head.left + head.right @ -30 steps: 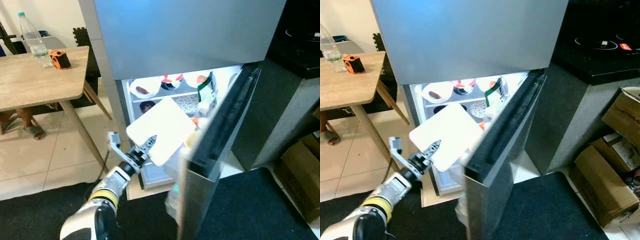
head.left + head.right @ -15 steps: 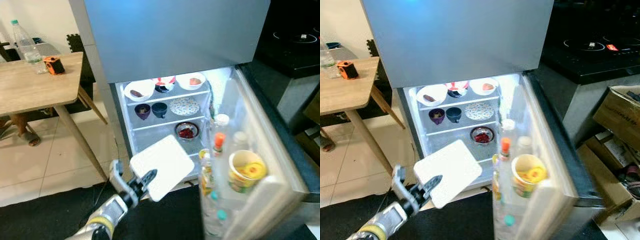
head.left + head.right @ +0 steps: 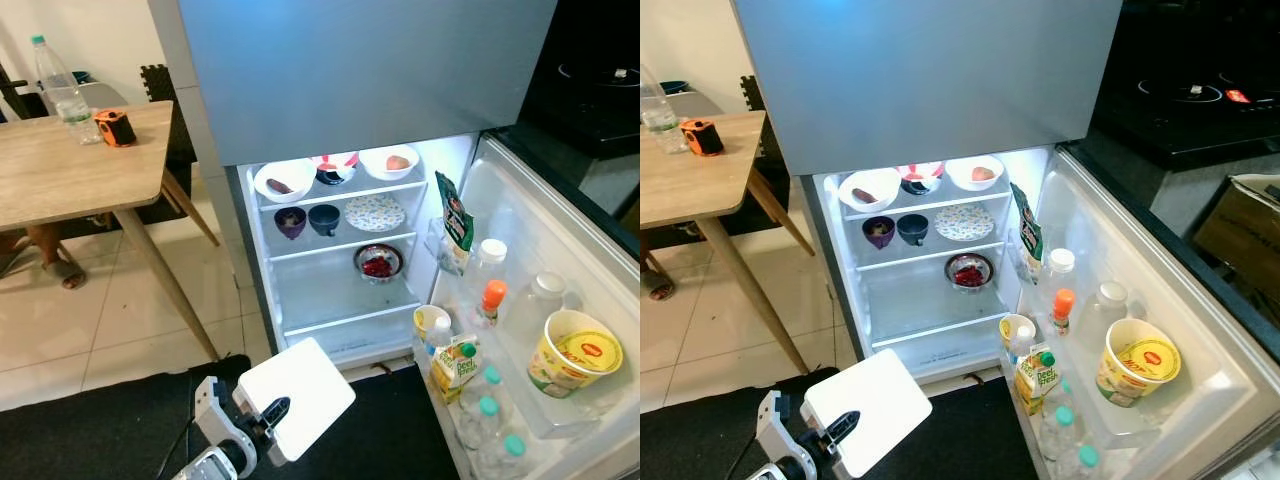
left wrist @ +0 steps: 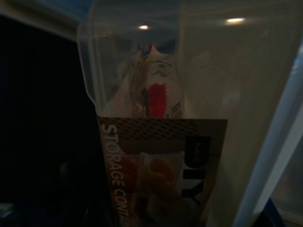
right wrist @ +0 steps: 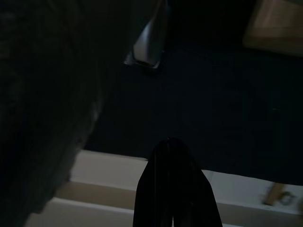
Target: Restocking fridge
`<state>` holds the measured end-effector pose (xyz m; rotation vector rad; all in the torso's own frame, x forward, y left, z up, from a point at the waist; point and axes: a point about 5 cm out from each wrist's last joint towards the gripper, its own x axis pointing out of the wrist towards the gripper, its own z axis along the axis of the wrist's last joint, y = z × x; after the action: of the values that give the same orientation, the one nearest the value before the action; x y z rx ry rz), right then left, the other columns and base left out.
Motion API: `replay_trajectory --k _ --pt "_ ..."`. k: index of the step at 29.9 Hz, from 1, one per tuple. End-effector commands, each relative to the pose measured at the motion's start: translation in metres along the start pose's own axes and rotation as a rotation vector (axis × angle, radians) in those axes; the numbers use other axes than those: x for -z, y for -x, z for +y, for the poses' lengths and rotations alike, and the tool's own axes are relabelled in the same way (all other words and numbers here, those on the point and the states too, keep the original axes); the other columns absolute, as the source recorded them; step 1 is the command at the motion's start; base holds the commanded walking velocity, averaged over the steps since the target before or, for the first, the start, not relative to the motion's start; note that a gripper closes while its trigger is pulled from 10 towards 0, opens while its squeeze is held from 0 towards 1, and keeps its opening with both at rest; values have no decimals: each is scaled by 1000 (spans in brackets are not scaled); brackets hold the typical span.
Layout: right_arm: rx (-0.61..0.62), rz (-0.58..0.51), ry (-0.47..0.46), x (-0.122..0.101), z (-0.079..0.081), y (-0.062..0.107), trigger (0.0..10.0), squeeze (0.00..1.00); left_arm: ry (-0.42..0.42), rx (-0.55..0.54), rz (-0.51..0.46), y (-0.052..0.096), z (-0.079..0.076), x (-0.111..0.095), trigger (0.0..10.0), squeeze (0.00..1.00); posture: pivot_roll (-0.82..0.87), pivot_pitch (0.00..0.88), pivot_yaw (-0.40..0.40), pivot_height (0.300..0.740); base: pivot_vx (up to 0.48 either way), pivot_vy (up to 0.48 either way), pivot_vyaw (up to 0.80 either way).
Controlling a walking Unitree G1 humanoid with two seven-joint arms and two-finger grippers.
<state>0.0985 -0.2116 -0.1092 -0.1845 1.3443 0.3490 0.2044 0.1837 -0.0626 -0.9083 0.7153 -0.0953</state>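
Note:
The fridge's lower compartment [image 3: 345,290] stands lit with its door [image 3: 545,330] swung wide to the right. My left gripper [image 3: 265,415] is low in front of it, over the dark mat, shut on a clear storage container with a white lid [image 3: 295,395]. The left wrist view shows the container's wall [image 4: 189,94] up close, with a printed label [image 4: 161,165] and red and white food inside. The shelves hold bowls [image 3: 285,180], a patterned plate [image 3: 374,212] and a dish of red food [image 3: 379,263]. My right gripper [image 5: 173,189] hangs in shade, fingers together, holding nothing.
The door racks carry bottles [image 3: 488,268], a juice carton [image 3: 455,362], a green packet [image 3: 455,215] and a yellow noodle cup [image 3: 572,352]. A wooden table [image 3: 70,170] with a water bottle [image 3: 60,85] stands at the left. A black counter [image 3: 590,90] lies right of the fridge.
The fridge door has swung from nearly edge-on to wide open, baring the shelves. My left gripper with the container has dropped lower and nearer to me. The camera has shifted too.

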Motion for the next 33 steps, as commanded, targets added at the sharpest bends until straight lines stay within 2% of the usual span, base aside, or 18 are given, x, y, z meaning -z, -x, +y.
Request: replay_trajectory --k 1,4,6,12,14,15,16,17,18,19,20,23,24,26,28,30,32,33 --pt "-27 -119 -44 -20 4 -1 10000 0 -11 -102 -14 10 16 0 10000 0 -71 0 13 740 0 0 0" --pt "-19 -143 -60 -22 3 -1 10000 0 -17 -151 -9 14 22 3 10000 0 -73 0 13 740 0 0 0" --pt "11 -204 -95 -26 2 0 10000 0 -50 -251 11 22 33 10 10000 0 -73 0 13 740 0 0 0" --pt "-10 -327 -133 -37 2 3 10000 0 -92 -331 27 28 41 15 10000 0 -74 0 10 740 0 0 0" --pt "-132 -532 -90 -99 -8 18 10000 0 -98 -341 24 28 42 14 10000 0 -74 0 10 740 0 0 0" --pt "-132 -532 -90 -99 -8 18 10000 0 -98 -341 24 28 42 14 10000 0 -74 0 10 740 0 0 0" --pt "-181 -601 -60 -123 -11 26 10000 0 -98 -343 22 28 42 14 10000 0 -74 0 10 740 0 0 0" --pt "-181 -601 -60 -123 -11 26 10000 0 -98 -343 22 28 42 14 10000 0 -74 0 10 740 0 0 0" --pt "-242 -664 -35 -143 -10 34 10000 0 -100 -346 21 28 42 14 10000 0 -71 0 8 740 0 0 0" --pt "-242 -664 -35 -143 -10 34 10000 0 -100 -346 21 28 42 14 10000 0 -71 0 8 740 0 0 0" --pt "-334 -723 3 -162 -6 42 10000 0 -102 -348 19 27 42 14 10000 0 -71 0 9 740 0 0 0" --pt "-334 -723 3 -162 -6 42 10000 0 -102 -348 19 27 42 14 10000 0 -71 0 9 740 0 0 0" --pt "-408 -766 50 -176 -1 50 10000 0 -104 -350 18 27 41 14 10000 0 -71 0 9 740 0 0 0" --pt "-450 -762 173 -191 6 56 10000 0 -108 -353 19 26 41 14 10000 0 -70 0 7 740 0 0 0" --pt "-450 -762 173 -191 6 56 10000 0 -108 -353 19 26 41 14 10000 0 -70 0 7 740 0 0 0" --pt "-350 -619 267 -182 4 46 10000 0 -109 -354 22 26 40 15 10000 0 -69 0 6 740 0 0 0" --pt "-205 -467 299 -164 -7 36 10000 0 -111 -356 27 26 40 16 10000 0 -69 0 6 740 0 0 0" --pt "-160 -428 308 -158 -11 34 10000 0 -112 -357 28 26 41 16 10000 0 -69 0 6 740 0 0 0"
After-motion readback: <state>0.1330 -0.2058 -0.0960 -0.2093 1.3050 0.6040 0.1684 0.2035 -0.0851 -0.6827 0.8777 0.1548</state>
